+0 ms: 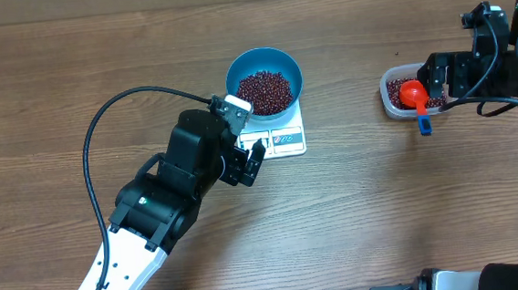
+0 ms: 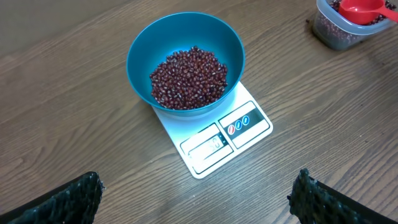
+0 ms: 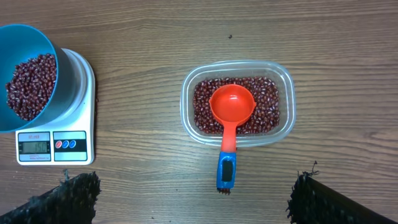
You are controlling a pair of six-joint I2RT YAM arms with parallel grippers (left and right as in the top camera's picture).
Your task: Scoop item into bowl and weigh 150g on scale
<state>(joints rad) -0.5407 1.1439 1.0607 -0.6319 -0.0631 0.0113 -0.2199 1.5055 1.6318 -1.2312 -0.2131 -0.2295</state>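
**Item 1.** Many small dark red-brown beans [image 2: 189, 78], heaped in a round, deep, light blue bowl [image 2: 140, 56].

**Item 2.** Small flat white rectangular scale [image 2: 217, 140] on the wooden counter [image 1: 98, 65]. It carries the bowl on its 12 o'clock end. The display faces 6 o'clock, its digits too small to read.

**Item 3.** Clear rounded-rectangular plastic tub [image 3: 283, 74], well apart at 3 o'clock of the bowl in the overhead view, holding more beans.

**Item 4.** Red plastic scoop [image 3: 232, 106], resting in the tub with its blue handle [image 3: 226, 171] over the rim toward 6 o'clock in the right wrist view.

**Item 5.** Left claw [image 2: 198, 177]: spread wide, empty, at 7 o'clock of the scale and not touching it.

**Item 6.** Right claw [image 3: 196, 180]: spread wide, empty, near the handle.

**Handling note.** Filling looks nearly done, so the step in hand is probably checking the weight. Keep both claws off the scale. For any top-up, grip the handle squarely, carry the scoop level and tip in only a few beans at a time.
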